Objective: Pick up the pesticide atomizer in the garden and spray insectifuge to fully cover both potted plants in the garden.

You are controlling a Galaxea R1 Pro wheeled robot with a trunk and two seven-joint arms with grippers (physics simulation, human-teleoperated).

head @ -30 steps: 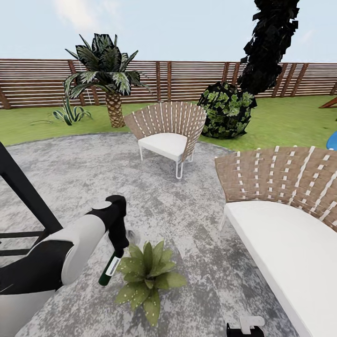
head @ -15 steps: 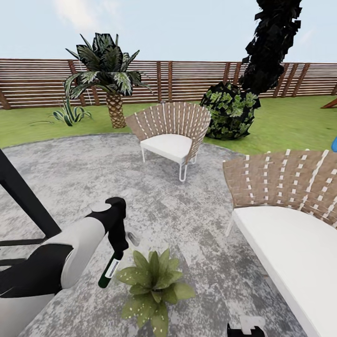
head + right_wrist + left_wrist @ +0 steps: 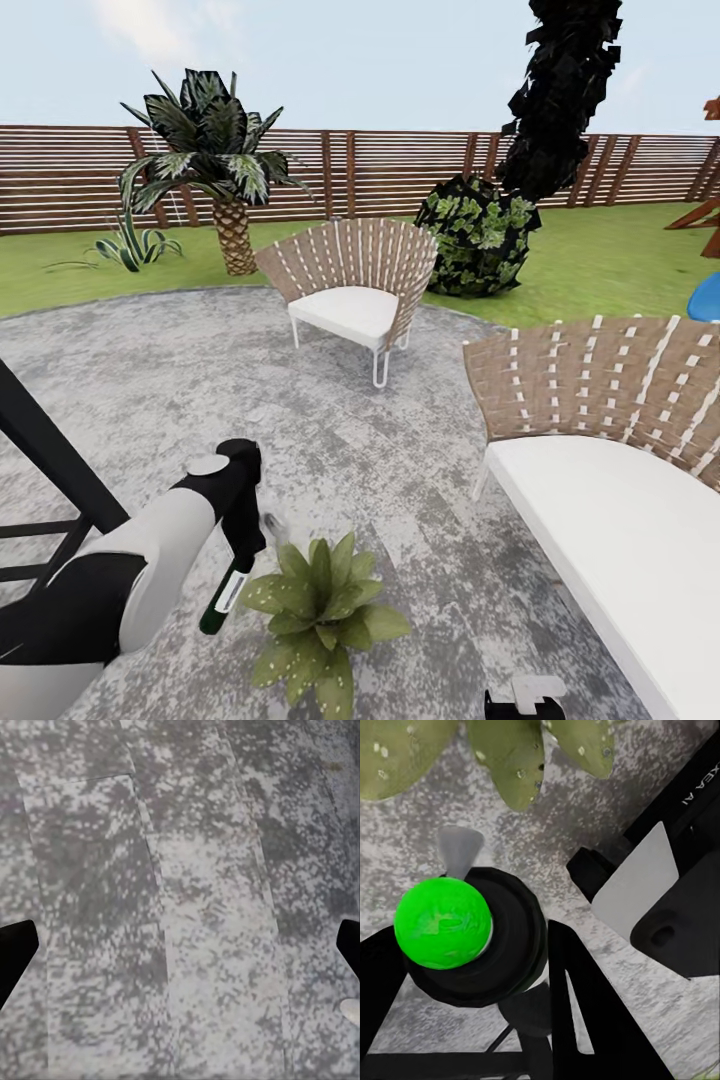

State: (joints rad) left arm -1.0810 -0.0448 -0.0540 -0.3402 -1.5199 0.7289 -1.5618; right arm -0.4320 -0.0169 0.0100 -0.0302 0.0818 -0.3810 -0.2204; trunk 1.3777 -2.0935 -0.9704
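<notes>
My left gripper point(image 3: 243, 545) is shut on the pesticide atomizer point(image 3: 222, 601), a slim dark-green bottle with a white label that hangs tilted below the fingers. In the left wrist view its spray head with the green dot point(image 3: 442, 921) sits between the black fingers point(image 3: 585, 1020), pointing at broad green leaves point(image 3: 514, 757). One potted plant point(image 3: 318, 610), a low rosette, stands on the grey stone patio point(image 3: 180, 390) just right of the bottle. My right gripper point(image 3: 180, 949) hangs open over bare patio stone, its body at the head view's lower edge point(image 3: 525, 698).
A large woven sofa with a white cushion point(image 3: 620, 520) stands close on the right. A woven chair point(image 3: 350, 290) is ahead. Beyond lie the lawn, a palm point(image 3: 210, 150), an agave point(image 3: 128, 245), a round bush point(image 3: 480, 235) and the slatted fence point(image 3: 400, 170). A black frame point(image 3: 45, 450) is at the left.
The whole head view has swung slightly, so the camera moved. My left gripper and the bottle sit a little lower and further left in the frame, still beside the plant.
</notes>
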